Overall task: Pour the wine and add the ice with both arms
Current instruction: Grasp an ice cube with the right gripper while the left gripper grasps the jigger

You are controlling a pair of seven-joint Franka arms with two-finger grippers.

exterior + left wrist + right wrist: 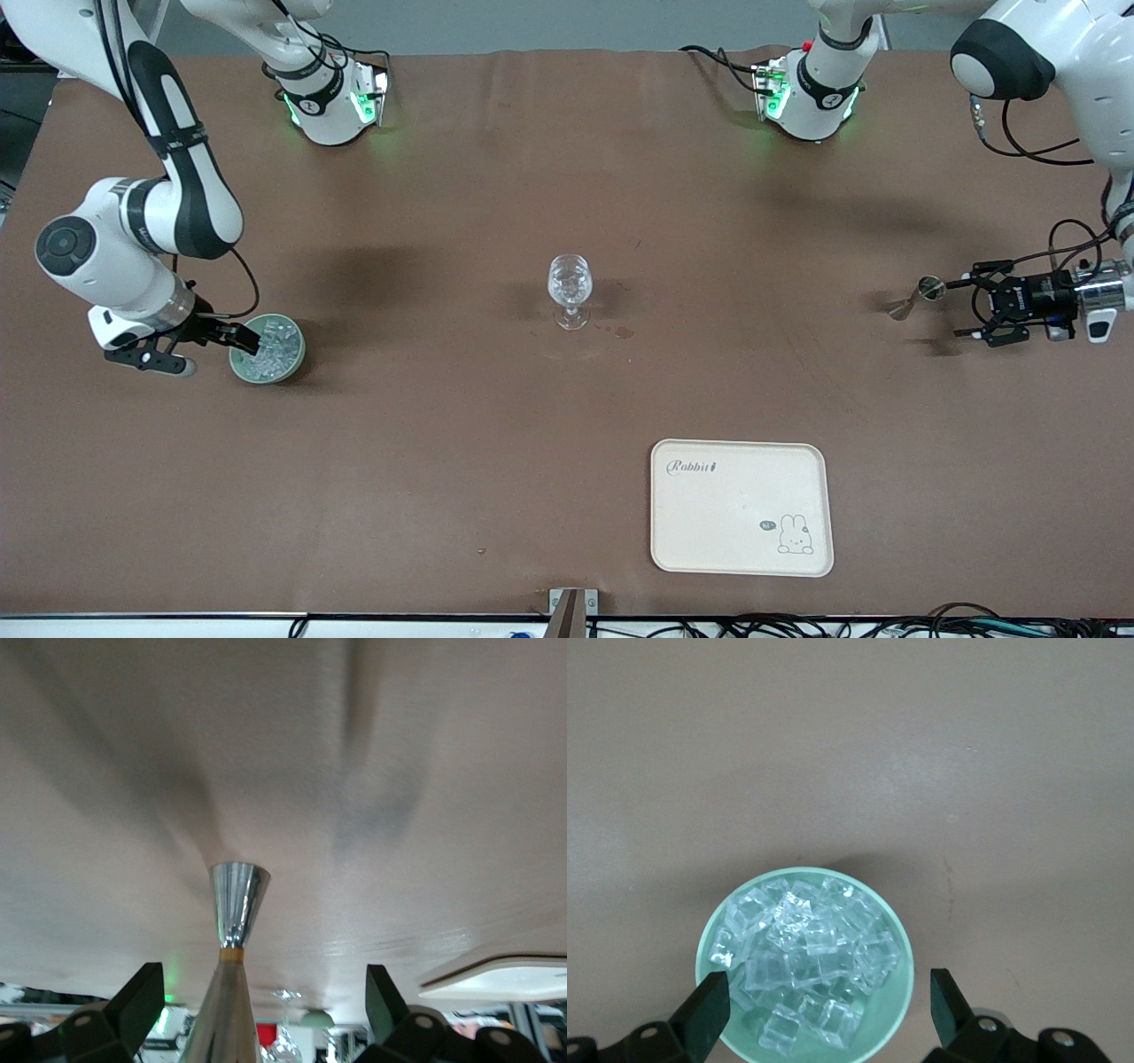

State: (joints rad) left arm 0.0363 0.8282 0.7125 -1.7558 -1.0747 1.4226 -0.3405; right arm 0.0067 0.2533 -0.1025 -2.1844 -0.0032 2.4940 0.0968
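A clear stemmed glass (570, 288) stands mid-table. A pale green bowl (289, 359) full of ice (270, 346) sits toward the right arm's end. My right gripper (220, 354) hangs just over it, open, with its fingers either side of the bowl (890, 1010) and the ice (802, 966). My left gripper (966, 308) is low over the table at the left arm's end. It is open by a silver cone-shaped jigger. The jigger stands just ahead of the fingers.
A cream tray (741, 507) with a rabbit print lies nearer the front camera than the glass; its corner shows in the left wrist view (505, 979). Small reddish stains (623, 332) mark the brown table beside the glass. The arms' green-lit bases (332, 102) stand along the table's farthest edge.
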